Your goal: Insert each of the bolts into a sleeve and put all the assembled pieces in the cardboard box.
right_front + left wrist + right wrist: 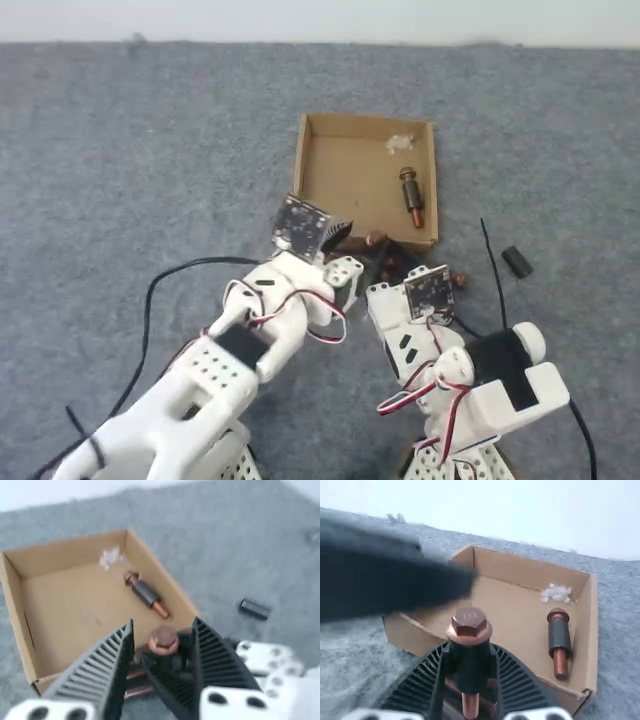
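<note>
A copper bolt (468,624) seated in a black sleeve (468,665) is held upright just in front of the cardboard box (318,170), the sleeve clamped between the fingers of the right gripper (468,652). The fingers of the left gripper (163,625) are spread apart on either side of the bolt. One assembled piece (411,196) is laid inside the box, and a spare sleeve (516,261) is seen lying on the grey surface (150,150).

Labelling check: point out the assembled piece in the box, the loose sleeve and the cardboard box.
assembled piece (411,197): high view, sleeve midsection.
loose sleeve (516,261): high view, its middle.
cardboard box (350,180): high view, bare floor.
</note>
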Controlling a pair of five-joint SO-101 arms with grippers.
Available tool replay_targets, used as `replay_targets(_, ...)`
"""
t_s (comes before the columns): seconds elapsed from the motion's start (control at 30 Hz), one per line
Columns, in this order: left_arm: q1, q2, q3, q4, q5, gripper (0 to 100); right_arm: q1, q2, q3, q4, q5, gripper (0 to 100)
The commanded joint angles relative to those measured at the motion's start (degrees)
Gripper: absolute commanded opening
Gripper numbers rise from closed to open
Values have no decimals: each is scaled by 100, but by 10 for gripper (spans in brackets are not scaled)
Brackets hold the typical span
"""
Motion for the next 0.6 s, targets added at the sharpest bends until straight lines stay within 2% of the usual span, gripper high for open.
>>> replay_targets(0.0, -255, -1345, -347, 730, 281, 174, 101, -92, -44, 13, -53, 6)
replay_targets(0.2, -1292, -2136, 22, 941, 580, 154, 101, -84, -53, 22, -53, 6)
replay_targets(0.37, -1837, -2189, 470, 949, 589, 3, 110, -57, -105, 22, -53, 6)
replay_targets(0.57, -2426, -2198, 1024, 958, 580, 10, 110, -57, -53, -22, -53, 6)
